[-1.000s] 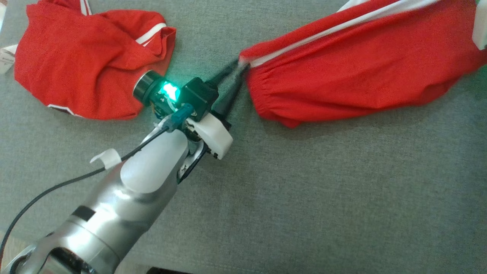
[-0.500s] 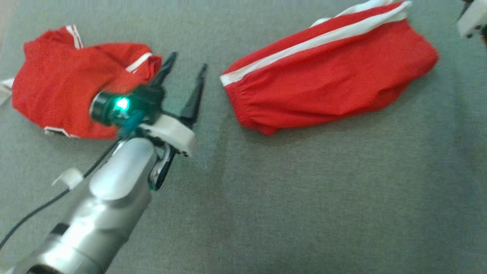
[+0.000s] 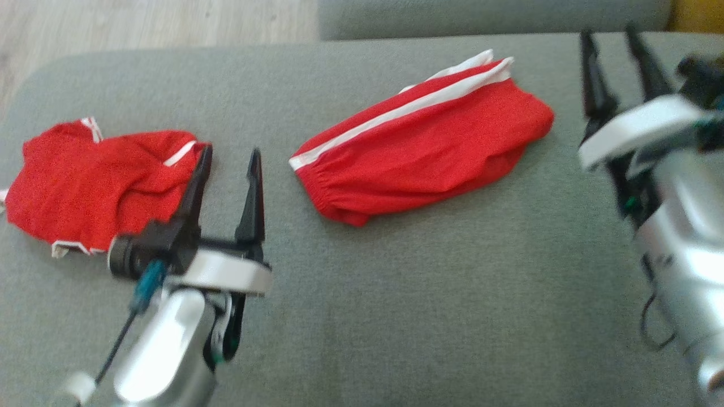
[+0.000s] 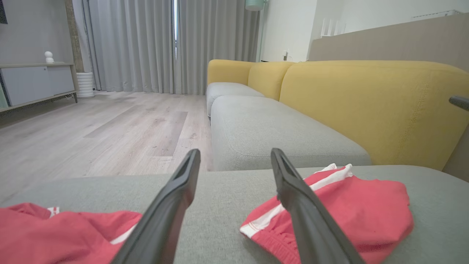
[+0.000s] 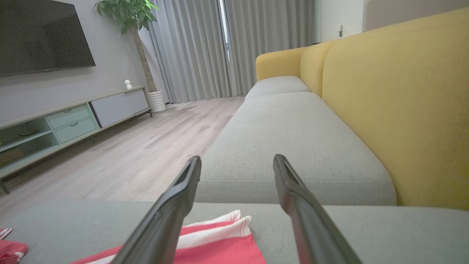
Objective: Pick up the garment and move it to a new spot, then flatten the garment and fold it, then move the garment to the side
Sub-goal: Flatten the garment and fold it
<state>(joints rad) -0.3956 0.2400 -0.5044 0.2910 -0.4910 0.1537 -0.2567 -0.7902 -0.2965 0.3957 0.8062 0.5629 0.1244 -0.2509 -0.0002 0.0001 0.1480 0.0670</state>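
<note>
Lying folded mid-way along the grey sofa seat [image 3: 396, 316], the red garment [image 3: 421, 152] with its white side stripe sits between the grippers and touches neither. The left gripper [image 3: 231, 155] hovers near its elastic waistband end and the right gripper [image 3: 610, 42] off its far end, both with fingers spread wide and empty. Cloth this thin looks light and limp, likely to sag and unfold if lifted by one point, so I judge the gathered waistband and the opposite hem the best places to pinch; a crumpled red cloth [image 3: 96, 181] lies just beside the left gripper.
</note>
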